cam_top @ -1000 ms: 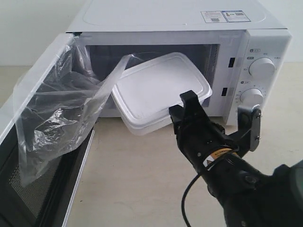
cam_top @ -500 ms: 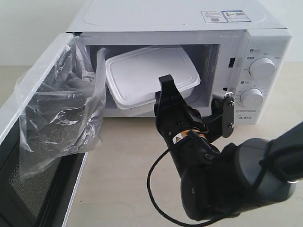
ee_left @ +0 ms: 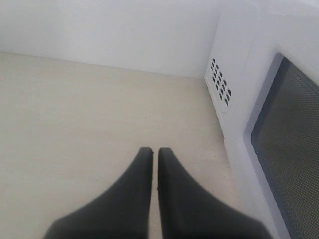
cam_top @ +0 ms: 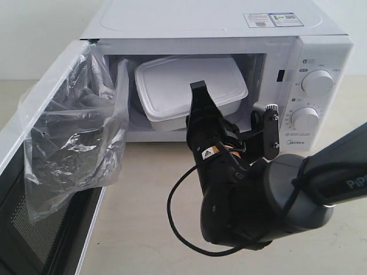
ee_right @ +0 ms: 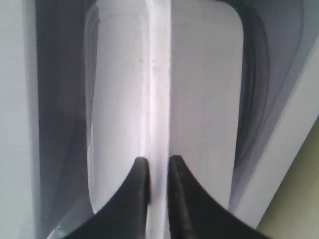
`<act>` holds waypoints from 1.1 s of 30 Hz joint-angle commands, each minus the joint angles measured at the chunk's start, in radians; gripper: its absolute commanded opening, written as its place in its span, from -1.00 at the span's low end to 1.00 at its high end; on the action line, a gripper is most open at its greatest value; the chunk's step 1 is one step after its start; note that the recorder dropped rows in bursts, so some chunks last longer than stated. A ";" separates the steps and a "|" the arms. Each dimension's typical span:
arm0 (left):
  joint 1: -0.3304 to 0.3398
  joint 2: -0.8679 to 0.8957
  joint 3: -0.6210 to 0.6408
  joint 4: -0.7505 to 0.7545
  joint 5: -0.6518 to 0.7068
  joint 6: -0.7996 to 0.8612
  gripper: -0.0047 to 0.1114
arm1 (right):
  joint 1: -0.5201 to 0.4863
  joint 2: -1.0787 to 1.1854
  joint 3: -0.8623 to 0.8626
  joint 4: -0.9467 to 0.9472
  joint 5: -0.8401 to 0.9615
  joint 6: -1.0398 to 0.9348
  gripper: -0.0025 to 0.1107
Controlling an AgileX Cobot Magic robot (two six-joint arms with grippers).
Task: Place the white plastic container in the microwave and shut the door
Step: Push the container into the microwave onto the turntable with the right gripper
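Inside the microwave [cam_top: 200, 23], the white plastic container [cam_top: 172, 80] sits within the cavity, tilted so its lid faces out of the opening, as the right gripper [ee_right: 155, 163] pinches its near rim. The jaws are closed to a narrow slit with only that rim between them. We see the box lying straight ahead of this gripper, deeper into the microwave, and its long axis appears to run across the opening, not into it. Whether its base already rests on the microwave floor we cannot tell. We judge that the coming move turns on this line: lower, release, then draw the arm straight back out of the opening. The door [cam_top: 34, 229] stands wide open at the microwave's left, with clear film [cam_top: 69, 132] hanging off its inner face just beside the opening, where it could snag. The left gripper [ee_left: 154, 152], jaws pressed together on nothing, waits by the door's outer side and looks the nearer arm for swinging it closed.
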 commanded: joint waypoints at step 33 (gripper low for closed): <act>0.000 -0.003 0.004 -0.010 -0.006 -0.008 -0.84 | -0.081 0.075 -0.097 0.003 0.066 -0.021 -0.96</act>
